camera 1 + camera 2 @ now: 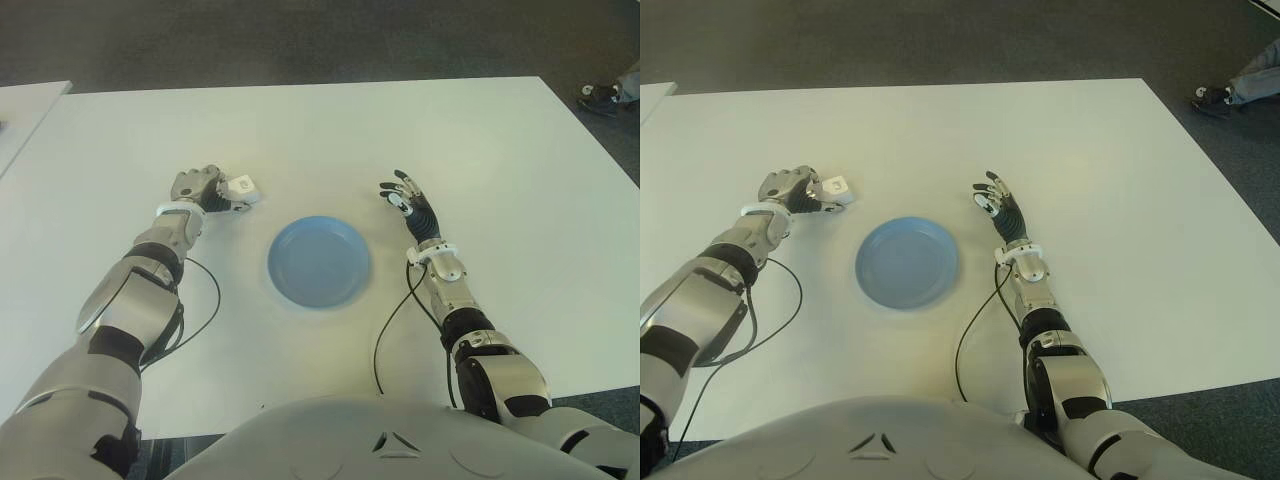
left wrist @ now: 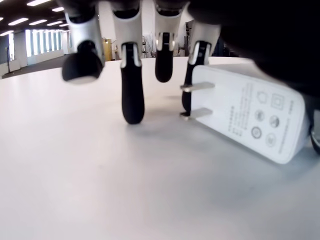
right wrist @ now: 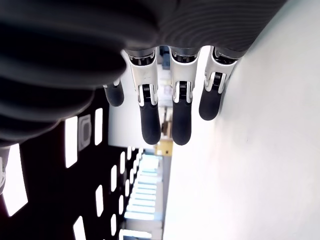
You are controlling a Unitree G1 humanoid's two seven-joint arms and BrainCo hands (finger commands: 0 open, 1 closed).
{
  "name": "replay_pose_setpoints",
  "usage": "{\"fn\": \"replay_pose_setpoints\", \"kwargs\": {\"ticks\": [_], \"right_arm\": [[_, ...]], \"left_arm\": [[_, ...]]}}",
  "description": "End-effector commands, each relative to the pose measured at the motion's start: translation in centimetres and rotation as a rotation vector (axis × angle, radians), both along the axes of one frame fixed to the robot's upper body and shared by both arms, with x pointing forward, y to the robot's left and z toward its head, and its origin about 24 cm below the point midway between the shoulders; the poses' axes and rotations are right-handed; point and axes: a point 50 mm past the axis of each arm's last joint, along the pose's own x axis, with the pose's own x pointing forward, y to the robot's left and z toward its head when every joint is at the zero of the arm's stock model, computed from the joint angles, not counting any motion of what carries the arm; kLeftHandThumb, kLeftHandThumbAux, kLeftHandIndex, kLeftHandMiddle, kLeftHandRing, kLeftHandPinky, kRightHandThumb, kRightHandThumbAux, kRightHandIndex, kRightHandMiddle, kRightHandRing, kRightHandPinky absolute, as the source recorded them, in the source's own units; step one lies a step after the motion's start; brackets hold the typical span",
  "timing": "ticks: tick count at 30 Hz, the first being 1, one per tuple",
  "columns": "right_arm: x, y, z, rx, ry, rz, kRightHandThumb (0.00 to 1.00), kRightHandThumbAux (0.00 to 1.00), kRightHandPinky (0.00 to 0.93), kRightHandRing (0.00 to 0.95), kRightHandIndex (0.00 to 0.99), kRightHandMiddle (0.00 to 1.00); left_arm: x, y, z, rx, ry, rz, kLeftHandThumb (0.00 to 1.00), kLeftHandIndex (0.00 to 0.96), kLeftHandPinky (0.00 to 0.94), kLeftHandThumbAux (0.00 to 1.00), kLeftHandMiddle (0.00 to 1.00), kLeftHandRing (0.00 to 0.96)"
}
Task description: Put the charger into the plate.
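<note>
A small white charger [image 1: 241, 189] is being held at the tips of the left hand [image 1: 198, 189], out on the white table [image 1: 330, 130] to the left of the plate [image 1: 319, 262]. The charger is a smooth plastic block with rounded corners. Two flat metal prongs are sticking out of one end, and tiny grey signs are printed on its side. In the left wrist view the block [image 2: 252, 120] is being kept tilted, low over the table. The dark fingers [image 2: 131, 90] are curled down beside it, and one is pressing against the prong end.

The plate is round, blue and shallow, with a smooth raised rim. Nothing is lying in it. It is sitting on the table between the two hands, apart from the charger.

The right hand [image 1: 409, 203] is being held just right of the plate. Its fingers [image 3: 150, 117] are open and loosely bent and nothing is being gripped.

Thin black cables [image 1: 384, 335] are lying on the table near each arm. A shoe [image 1: 597, 97] is showing on the dark carpet past the far right corner.
</note>
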Motion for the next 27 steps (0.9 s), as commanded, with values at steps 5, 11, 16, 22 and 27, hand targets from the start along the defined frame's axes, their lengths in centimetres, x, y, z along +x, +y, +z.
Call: {"fn": "replay_pose_setpoints", "kwargs": {"ticks": [5, 11, 16, 22, 27], "right_arm": [[-3.0, 0.3, -4.3, 0.001, 0.240, -0.011, 0.000, 0.412, 0.197, 0.264, 0.065, 0.274], [-3.0, 0.4, -4.3, 0.001, 0.241, -0.015, 0.000, 0.413, 0.203, 0.270, 0.064, 0.276], [-2.9, 0.4, -4.2, 0.005, 0.241, -0.018, 0.000, 0.421, 0.225, 0.275, 0.066, 0.280], [-2.9, 0.5, -4.2, 0.010, 0.240, -0.019, 0.000, 0.435, 0.238, 0.284, 0.071, 0.287], [-2.8, 0.5, -4.2, 0.012, 0.239, -0.021, 0.000, 0.446, 0.244, 0.287, 0.074, 0.290]], "left_arm": [[-2.0, 0.1, -2.5, -0.034, 0.121, 0.008, 0.751, 0.442, 0.827, 0.696, 0.864, 0.858], [-1.8, 0.0, -2.3, -0.053, 0.115, 0.003, 0.751, 0.442, 0.822, 0.697, 0.865, 0.858], [-1.6, -0.2, -2.1, -0.087, 0.101, 0.002, 0.751, 0.442, 0.820, 0.697, 0.861, 0.855], [-1.0, -0.4, -1.4, -0.146, 0.072, 0.020, 0.750, 0.443, 0.828, 0.697, 0.851, 0.847], [0.0, -1.0, -0.2, -0.182, 0.007, 0.002, 0.750, 0.443, 0.834, 0.697, 0.851, 0.849]]}}
